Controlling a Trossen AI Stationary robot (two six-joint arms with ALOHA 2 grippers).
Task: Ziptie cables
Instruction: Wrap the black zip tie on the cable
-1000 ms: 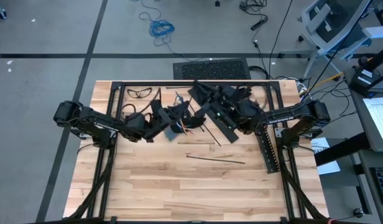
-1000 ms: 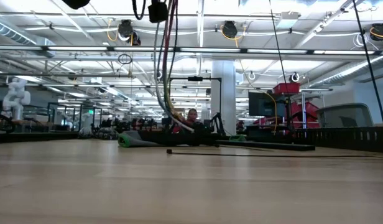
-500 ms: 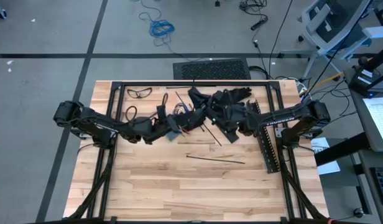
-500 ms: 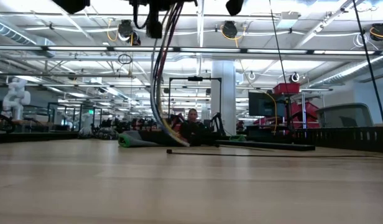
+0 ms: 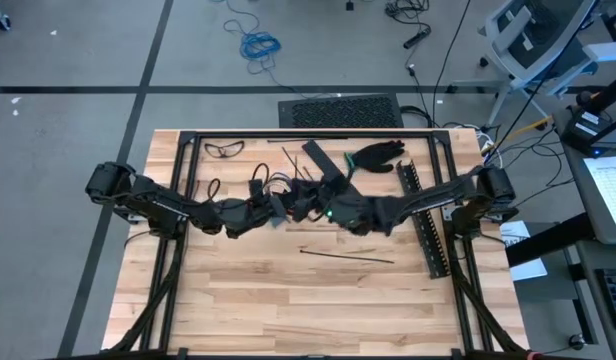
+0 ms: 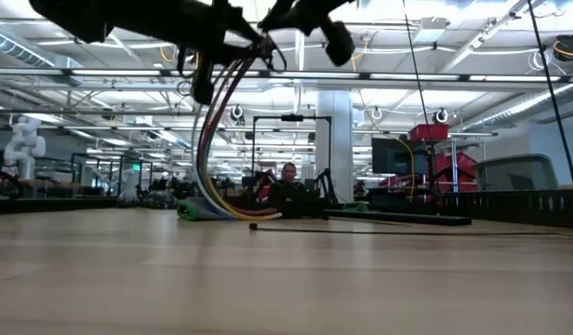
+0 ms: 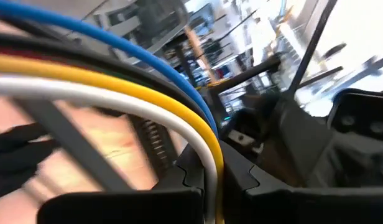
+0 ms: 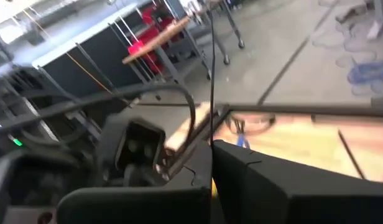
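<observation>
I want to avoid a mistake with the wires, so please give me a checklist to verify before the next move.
1. Cables lifted off the table: ok, they hang from above, lower end near the wood.
2. Left gripper holds the cables: ok, wires run between its fingers in the left wrist view.
3. Right gripper close to the bundle: ok; its grip cannot tell.
4. Ziptie around the bundle: cannot tell.
5. Loose black stick away from both arms: ok.
</observation>
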